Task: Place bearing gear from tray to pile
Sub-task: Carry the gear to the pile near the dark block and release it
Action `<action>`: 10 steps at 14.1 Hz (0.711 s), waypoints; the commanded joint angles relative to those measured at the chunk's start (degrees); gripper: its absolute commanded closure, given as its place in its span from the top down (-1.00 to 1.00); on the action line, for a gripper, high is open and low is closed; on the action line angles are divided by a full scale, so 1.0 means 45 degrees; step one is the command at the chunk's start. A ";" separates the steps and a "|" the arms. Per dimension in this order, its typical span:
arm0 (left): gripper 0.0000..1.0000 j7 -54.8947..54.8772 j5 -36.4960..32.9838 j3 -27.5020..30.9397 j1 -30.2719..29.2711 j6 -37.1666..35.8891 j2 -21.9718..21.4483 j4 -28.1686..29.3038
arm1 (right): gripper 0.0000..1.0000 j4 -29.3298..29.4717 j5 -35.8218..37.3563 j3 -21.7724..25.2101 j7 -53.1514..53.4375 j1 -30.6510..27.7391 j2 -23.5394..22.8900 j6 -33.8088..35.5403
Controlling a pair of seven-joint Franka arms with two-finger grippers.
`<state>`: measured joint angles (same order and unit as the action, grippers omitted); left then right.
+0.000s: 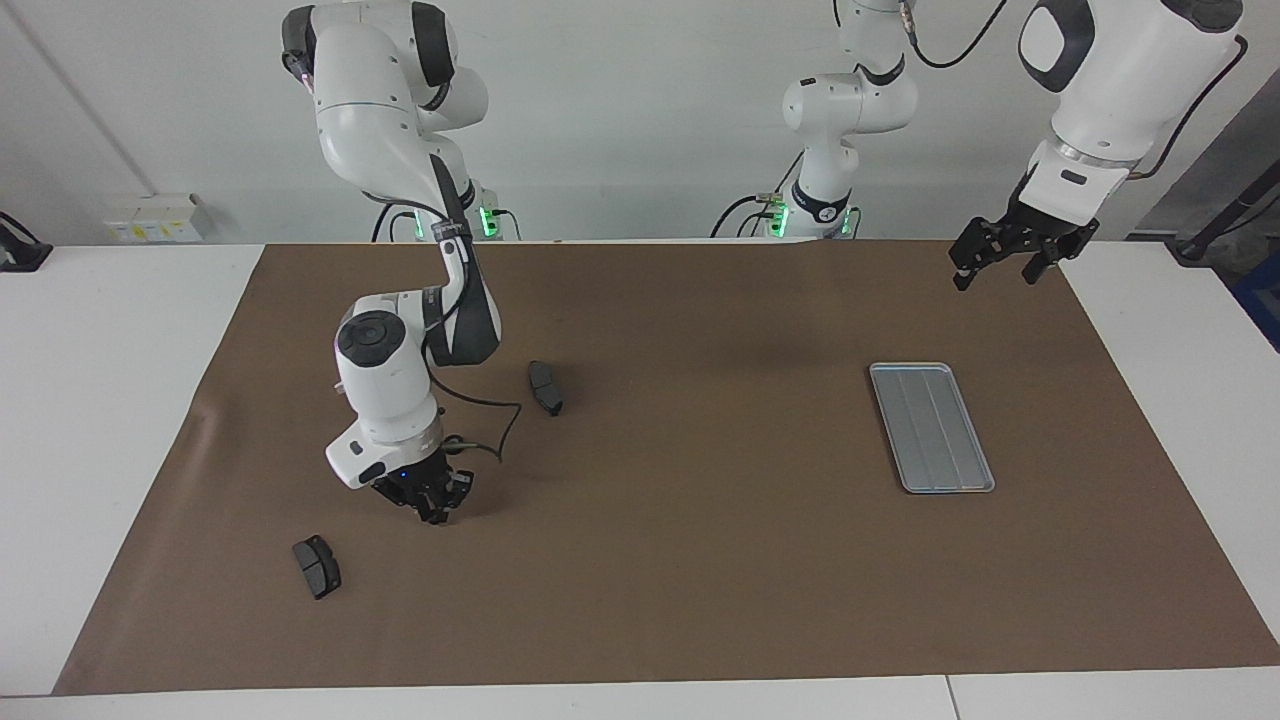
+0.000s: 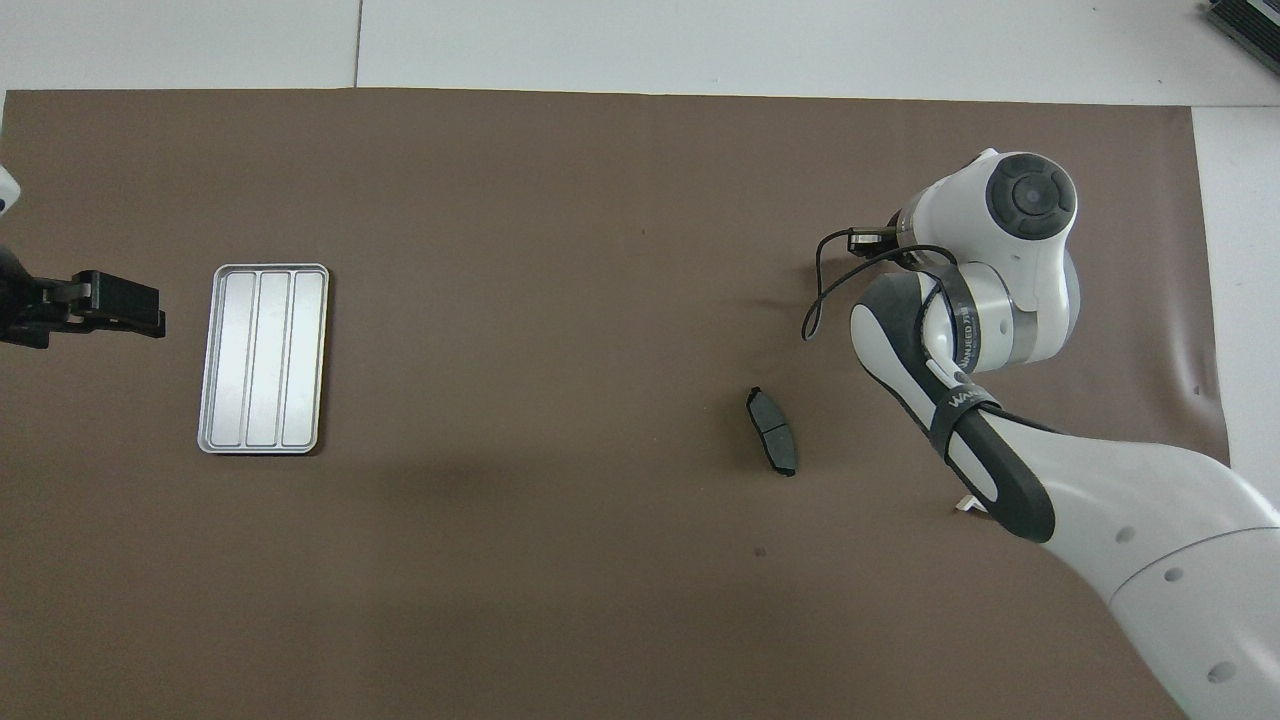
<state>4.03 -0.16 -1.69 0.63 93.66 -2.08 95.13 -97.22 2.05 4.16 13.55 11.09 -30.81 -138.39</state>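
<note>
Silver-grey tray (image 1: 931,427) lay bare; right gripper (image 1: 436,510) hung low among the pile's dark pads (image 1: 317,566), fingers unreadable; left gripper (image 1: 1003,262) waited, fingers apart.

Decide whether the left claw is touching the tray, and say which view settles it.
Apart. In the facing view the left claw hangs in the air, with bare brown mat showing between it and the tray, which lies flat on the mat.

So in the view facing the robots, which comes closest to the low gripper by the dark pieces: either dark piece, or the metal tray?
From the right gripper, low over the mat:
1. The dark piece toward the table's front edge, farther from the robots.
2. The other dark piece, nearer to the robots; only slightly farther off than the first.
3. The tray, toward the left arm's end, plainly farthest.
</note>
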 commanded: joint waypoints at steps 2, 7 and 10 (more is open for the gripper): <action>1.00 -0.0095 -0.0239 0.0024 0.0017 0.0046 -0.0261 0.0266 | 1.00 -0.0154 -0.0202 -0.0143 -0.0197 -0.0140 0.0128 -0.0341; 1.00 -0.0095 -0.0239 0.0024 -0.0003 0.0046 -0.0261 0.0286 | 1.00 0.0003 0.0014 -0.0104 -0.0178 -0.0081 0.1453 0.1255; 1.00 -0.0095 -0.0239 0.0024 0.0017 0.0046 -0.0261 0.0266 | 1.00 0.0004 0.0014 -0.0084 -0.0198 -0.0276 0.2683 0.2837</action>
<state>4.03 -0.16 -1.67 0.62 93.66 -2.08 95.13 -95.98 2.07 4.25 13.55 11.01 -23.00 -129.42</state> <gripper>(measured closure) 0.000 0.000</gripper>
